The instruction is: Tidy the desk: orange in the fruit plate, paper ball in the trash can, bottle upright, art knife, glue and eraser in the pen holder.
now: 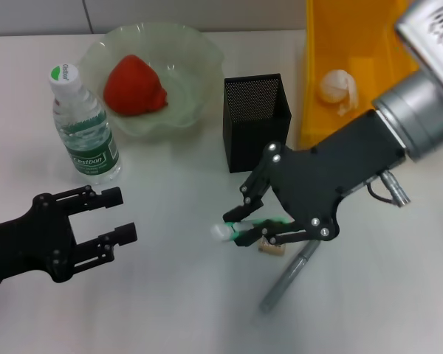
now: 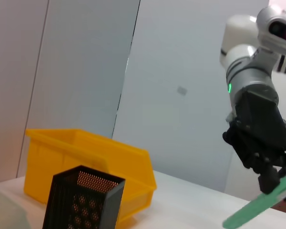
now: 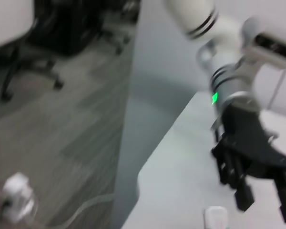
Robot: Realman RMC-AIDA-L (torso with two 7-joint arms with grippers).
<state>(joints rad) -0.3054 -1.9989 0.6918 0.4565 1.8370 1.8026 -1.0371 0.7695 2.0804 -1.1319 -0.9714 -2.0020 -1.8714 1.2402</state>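
Note:
My right gripper (image 1: 244, 227) is shut on the glue (image 1: 223, 231), a green stick with a white cap, well above the table in front of the black mesh pen holder (image 1: 255, 122). The left wrist view shows the same glue (image 2: 255, 210) slanting out of that gripper. A small beige eraser (image 1: 272, 248) and the grey art knife (image 1: 289, 274) lie under the right hand. The bottle (image 1: 83, 125) stands upright at the left. A red-orange fruit (image 1: 135, 86) lies in the green glass fruit plate (image 1: 196, 70). The paper ball (image 1: 337, 87) sits in the yellow trash can (image 1: 317, 66). My left gripper (image 1: 117, 215) hovers open at the lower left.
In the left wrist view the pen holder (image 2: 81, 198) stands in front of the yellow bin (image 2: 95, 157). The right wrist view looks across the table's edge (image 3: 148, 176) to the floor, with the left gripper (image 3: 262, 198) farther off.

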